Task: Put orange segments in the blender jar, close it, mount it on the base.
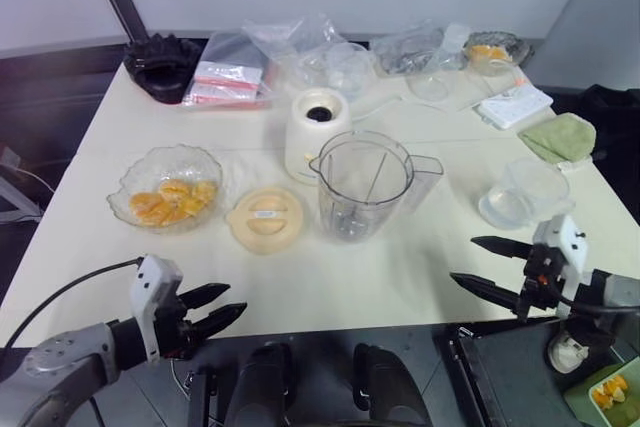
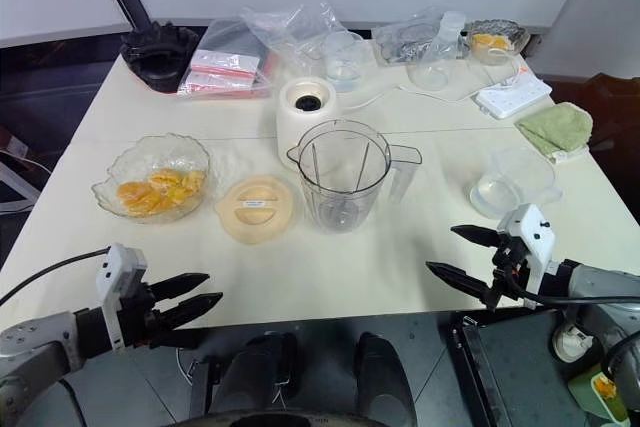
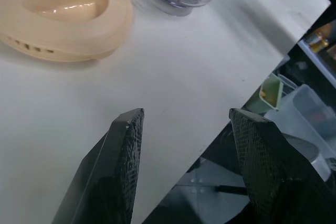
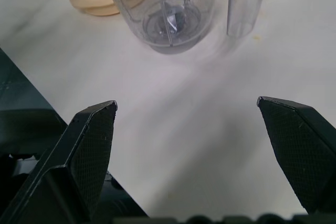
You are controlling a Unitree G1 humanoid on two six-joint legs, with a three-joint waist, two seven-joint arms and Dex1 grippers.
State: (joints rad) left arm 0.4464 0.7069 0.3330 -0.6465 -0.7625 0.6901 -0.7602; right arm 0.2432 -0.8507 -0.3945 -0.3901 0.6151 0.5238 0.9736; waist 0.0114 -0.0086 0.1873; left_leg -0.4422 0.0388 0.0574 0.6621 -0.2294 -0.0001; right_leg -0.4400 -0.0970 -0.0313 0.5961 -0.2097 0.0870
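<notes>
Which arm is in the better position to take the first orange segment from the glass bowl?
Probably the left. The left gripper hangs open at the table's near edge, on the same side as the glass bowl holding the orange segments. The right gripper would have to cross past the blender jar.

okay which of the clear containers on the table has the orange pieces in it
The scalloped glass bowl near the table's left edge holds the orange segments. The blender jar in the middle and the small round container on the right are empty.

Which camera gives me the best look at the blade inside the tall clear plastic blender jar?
The right wrist view: it looks straight through the blender jar at the blade. The left wrist view catches only its bottom; the eye views show the whole jar, blade indistinct.
</notes>
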